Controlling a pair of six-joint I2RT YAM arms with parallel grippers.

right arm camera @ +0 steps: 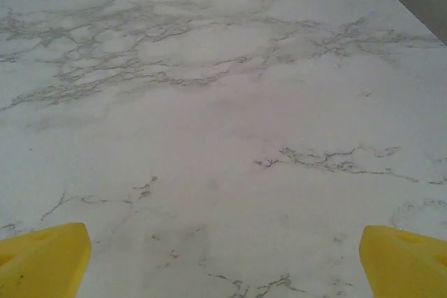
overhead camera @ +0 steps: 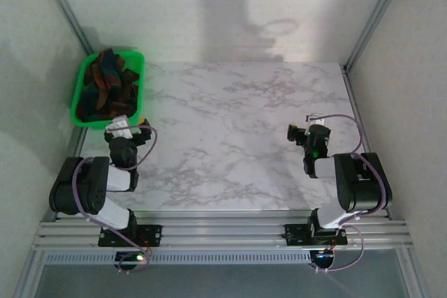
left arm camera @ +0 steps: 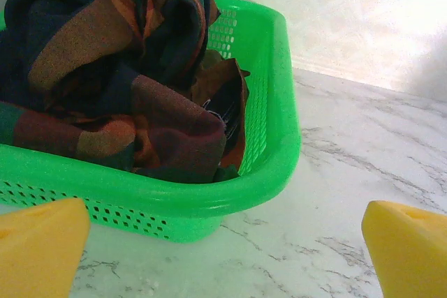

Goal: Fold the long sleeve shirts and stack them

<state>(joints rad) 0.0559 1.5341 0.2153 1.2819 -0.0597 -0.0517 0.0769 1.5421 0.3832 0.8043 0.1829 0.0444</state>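
Status: the task stands at its opening step. The long sleeve shirts [overhead camera: 106, 87] lie as a crumpled plaid heap inside the bright green tray [overhead camera: 78, 102] at the far left corner of the table [overhead camera: 230, 123]. Nothing is laid out or folded on the marble surface. How many shirts make up the heap cannot be told.

Left fingers [left arm camera: 38, 249]: spread wide, holding nothing, low over the table just beside the tray's near wall and facing it. In the left wrist view the cloth rises above the tray rim.

Right fingers [right arm camera: 42, 259]: spread wide, holding nothing, over bare table on the right side, well apart from the tray.

Assessment: the step in hand is fetching a first shirt. The next move calls for the left arm to rise over the rim, descend onto a raised fold, close on one garment only, and draw it out onto the open middle of the table. Risk: tangled cloth may drag a second garment along or shift the tray.
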